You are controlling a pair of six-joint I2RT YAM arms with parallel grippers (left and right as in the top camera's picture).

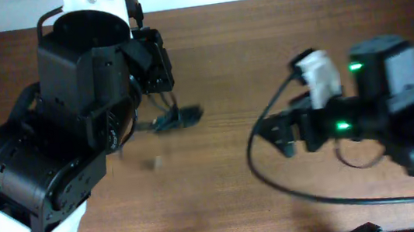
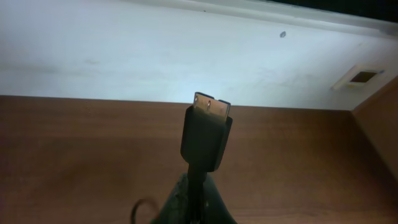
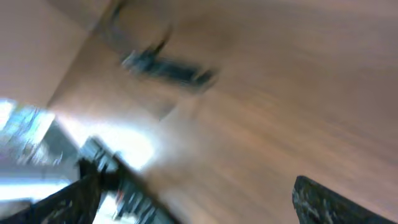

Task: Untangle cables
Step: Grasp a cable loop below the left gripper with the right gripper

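The left gripper [image 2: 196, 210] was clenched on an upright cable plug [image 2: 208, 134]. The blurred cable bundle [image 1: 178, 119], its long axis running left-right, lay well left of the released right gripper [image 1: 279, 135].

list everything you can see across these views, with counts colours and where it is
cable plug: one, black with metallic tip, sticking up from the left fingers
cable bundle: one, dark blurred clump, just right of the left arm; cord count unclear
table: one, brown wood, under everything
wall: one, white, behind the table
arm wire: one, thick black, looping from the right arm
left arm: one, black on a white base, left side
right arm: one, black with green lights, right side
left fingers: dark, shut on cable plug
right fingers: dark, open, empty
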